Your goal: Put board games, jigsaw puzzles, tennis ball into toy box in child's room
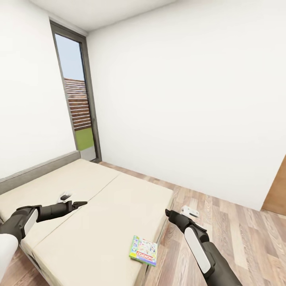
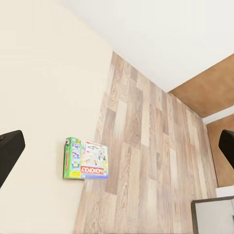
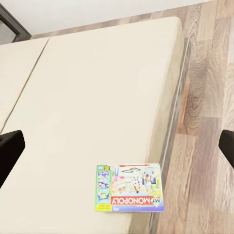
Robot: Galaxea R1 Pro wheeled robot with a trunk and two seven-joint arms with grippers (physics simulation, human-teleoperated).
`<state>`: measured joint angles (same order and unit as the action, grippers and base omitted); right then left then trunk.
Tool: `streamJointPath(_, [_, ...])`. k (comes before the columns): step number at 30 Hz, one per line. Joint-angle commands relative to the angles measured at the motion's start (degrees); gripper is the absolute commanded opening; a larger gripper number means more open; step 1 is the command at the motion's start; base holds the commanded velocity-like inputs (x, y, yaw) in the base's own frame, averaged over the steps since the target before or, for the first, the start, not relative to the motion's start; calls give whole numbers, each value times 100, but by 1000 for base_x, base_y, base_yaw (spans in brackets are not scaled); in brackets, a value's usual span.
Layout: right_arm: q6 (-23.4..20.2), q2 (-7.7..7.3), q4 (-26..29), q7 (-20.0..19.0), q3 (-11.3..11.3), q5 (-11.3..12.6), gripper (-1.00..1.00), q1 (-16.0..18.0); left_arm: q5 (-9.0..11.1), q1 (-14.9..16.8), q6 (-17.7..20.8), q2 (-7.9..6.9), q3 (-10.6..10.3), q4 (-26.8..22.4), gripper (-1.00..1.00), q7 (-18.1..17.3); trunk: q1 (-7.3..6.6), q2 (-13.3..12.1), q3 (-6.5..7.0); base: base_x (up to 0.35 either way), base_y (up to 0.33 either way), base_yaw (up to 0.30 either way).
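Right hand [image 1: 170,213] open, empty, lower centre-right, hovering beside Monopoly box [image 1: 143,250] at bed [image 1: 99,198] edge, likely for pickup; left hand [image 1: 81,204] open.

Beige bed [image 1: 99,206], 1 board game [image 1: 143,250] at its edge

My arms are dark charcoal with glossy white oblong shell panels. Nearest the bed [image 1: 99,210], the left gripper [image 1: 79,204] and right gripper [image 1: 169,213] end in black fingers.
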<state>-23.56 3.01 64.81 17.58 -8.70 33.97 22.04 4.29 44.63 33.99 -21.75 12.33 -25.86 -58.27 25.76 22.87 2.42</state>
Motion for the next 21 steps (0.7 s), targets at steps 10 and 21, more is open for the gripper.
streamJointPath(10, [-8,-3,10,53,-9,59,100,2,20,1,46,1,8,2,100,-9,2,5,-3,2,-17,27])
streamJointPath(21, [-8,-2,14,53,-12,58,100,2,20,2,46,4,10,2,100,-9,2,5,-3,0,-45,29])
